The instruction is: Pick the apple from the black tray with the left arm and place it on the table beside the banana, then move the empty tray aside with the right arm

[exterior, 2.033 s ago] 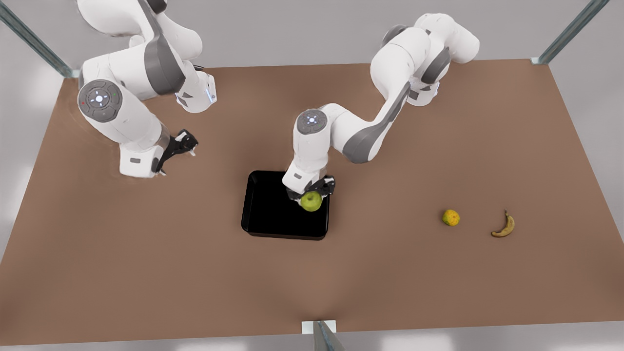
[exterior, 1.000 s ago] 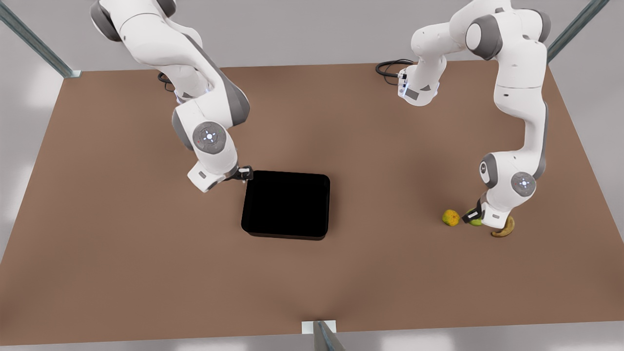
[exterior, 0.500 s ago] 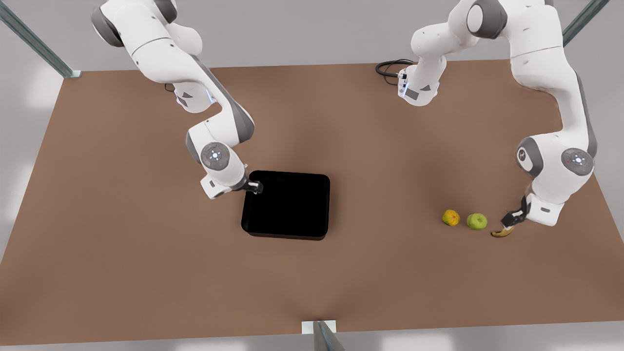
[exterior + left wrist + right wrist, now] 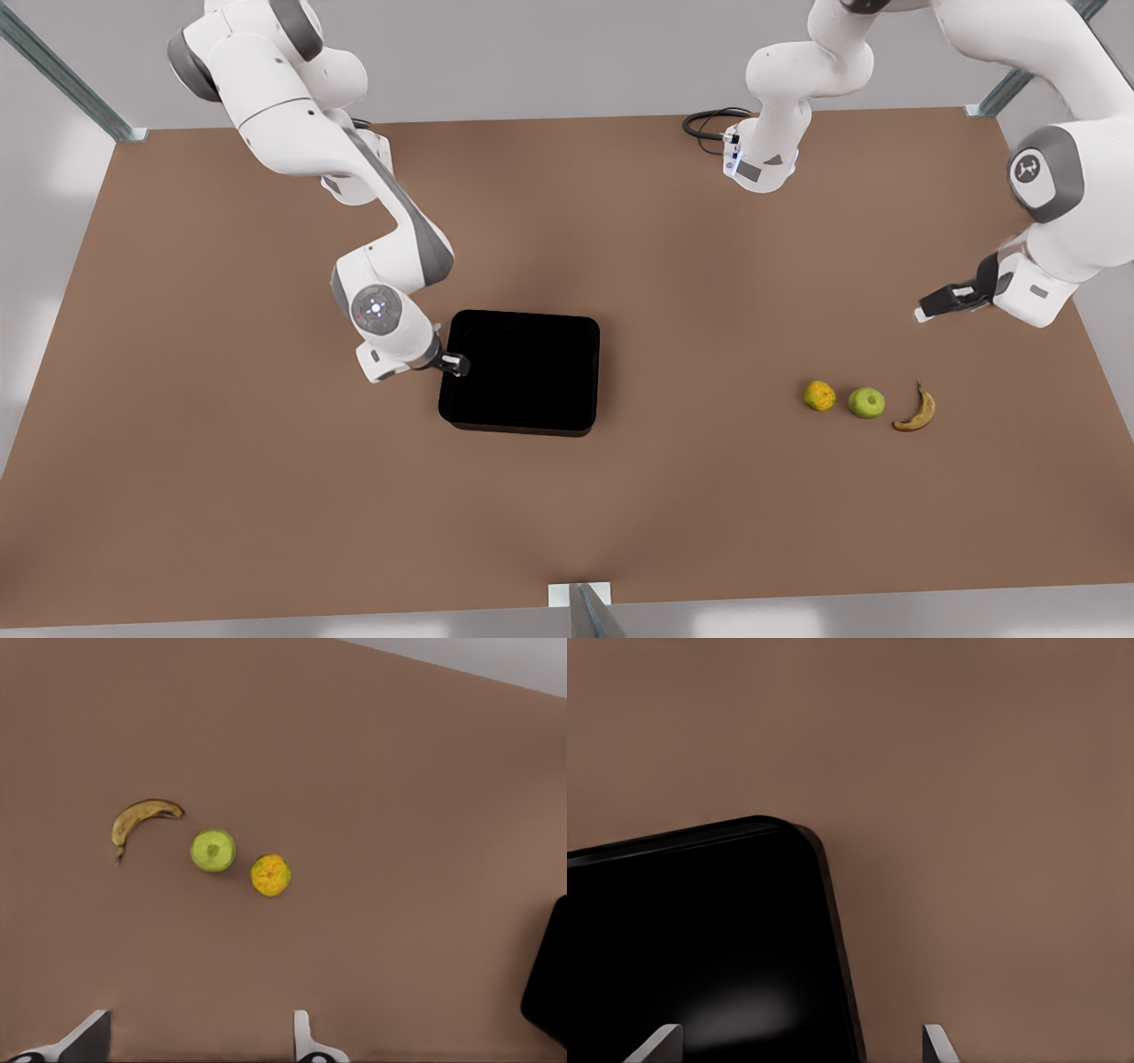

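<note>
The apple lies on the table between an orange fruit and the banana, touching neither. My left gripper hangs open above and behind the fruits at the front view's right, holding nothing. The black tray stands empty mid-table. My right gripper is open at the tray's edge on the front view's left, one finger over the tray, the other outside the rim.
The orange fruit lies just beside the apple. A black cable coils near an arm base at the back. Metal frame posts stand at the far corners, and a bracket sits on the near edge.
The apple went from the tray to the table by the banana and was let go. My left gripper has since risen away. My right gripper came to the tray's edge.
</note>
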You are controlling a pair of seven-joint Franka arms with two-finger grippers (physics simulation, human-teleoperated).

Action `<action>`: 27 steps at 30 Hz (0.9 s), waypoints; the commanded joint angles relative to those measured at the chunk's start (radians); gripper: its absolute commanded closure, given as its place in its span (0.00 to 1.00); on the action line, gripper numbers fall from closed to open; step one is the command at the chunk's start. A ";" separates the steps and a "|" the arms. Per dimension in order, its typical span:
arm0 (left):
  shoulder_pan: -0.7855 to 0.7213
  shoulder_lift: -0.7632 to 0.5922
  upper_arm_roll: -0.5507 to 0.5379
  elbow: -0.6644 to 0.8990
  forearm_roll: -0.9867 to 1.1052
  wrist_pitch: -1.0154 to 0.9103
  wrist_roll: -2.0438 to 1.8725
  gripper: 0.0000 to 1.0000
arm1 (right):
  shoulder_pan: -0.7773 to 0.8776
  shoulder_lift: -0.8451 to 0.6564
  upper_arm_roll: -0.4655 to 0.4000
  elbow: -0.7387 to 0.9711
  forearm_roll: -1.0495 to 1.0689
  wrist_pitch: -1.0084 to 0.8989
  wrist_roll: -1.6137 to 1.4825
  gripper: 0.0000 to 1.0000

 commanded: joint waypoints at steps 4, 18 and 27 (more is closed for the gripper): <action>-0.087 -0.014 -0.026 0.003 0.034 -0.088 0.028 0.00 | 0.007 0.013 0.002 -0.001 -0.037 0.009 -0.156 0.00; -0.075 -0.028 -0.008 -0.002 -0.029 -0.149 0.076 0.00 | 0.010 0.014 0.011 -0.125 -0.015 0.043 -0.179 0.00; -0.073 -0.034 -0.005 -0.008 -0.026 -0.183 0.076 0.00 | 0.041 0.053 0.020 -0.114 0.017 0.121 -0.127 0.00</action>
